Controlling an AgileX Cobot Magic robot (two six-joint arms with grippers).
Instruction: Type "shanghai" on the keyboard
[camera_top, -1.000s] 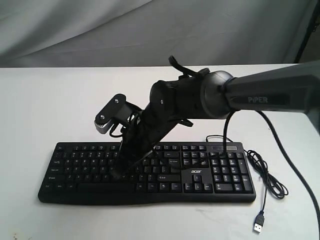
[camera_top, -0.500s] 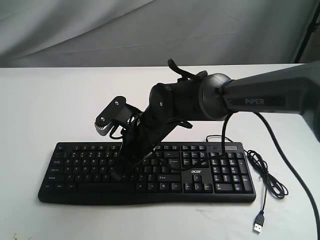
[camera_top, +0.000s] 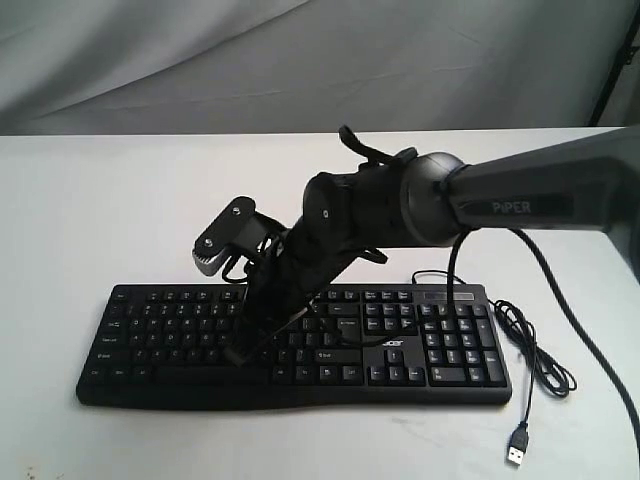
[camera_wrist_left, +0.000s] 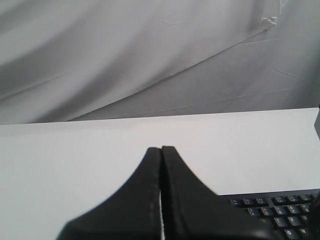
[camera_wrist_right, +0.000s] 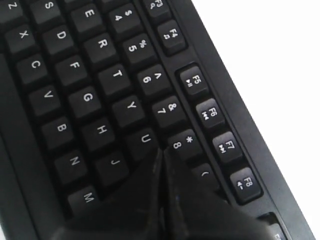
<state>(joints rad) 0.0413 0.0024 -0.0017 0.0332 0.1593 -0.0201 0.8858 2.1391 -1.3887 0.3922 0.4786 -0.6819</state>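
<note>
The black keyboard (camera_top: 420, 340) lies across the white table (camera_top: 90, 200), with its acer logo right of the letter keys. My right gripper (camera_top: 238, 357) reaches across from the right and points steeply down at the letter block, jaws shut on nothing. In the right wrist view the right gripper (camera_wrist_right: 162, 151) has its tips beside the U key (camera_wrist_right: 145, 139) and the 8 key (camera_wrist_right: 179, 145); the key under them is hidden. My left gripper (camera_wrist_left: 161, 148) is shut and empty over bare table, with a corner of the keyboard (camera_wrist_left: 280, 212) beside it. The exterior view does not show the left gripper.
The keyboard's black cable (camera_top: 535, 355) lies coiled on the table to its right and ends in a loose USB plug (camera_top: 516, 447) near the front edge. A grey cloth backdrop (camera_top: 300, 60) hangs behind the table.
The right arm has dipped slightly lower over the keys, its shut tips moving along with it. The keyboard has not moved.
</note>
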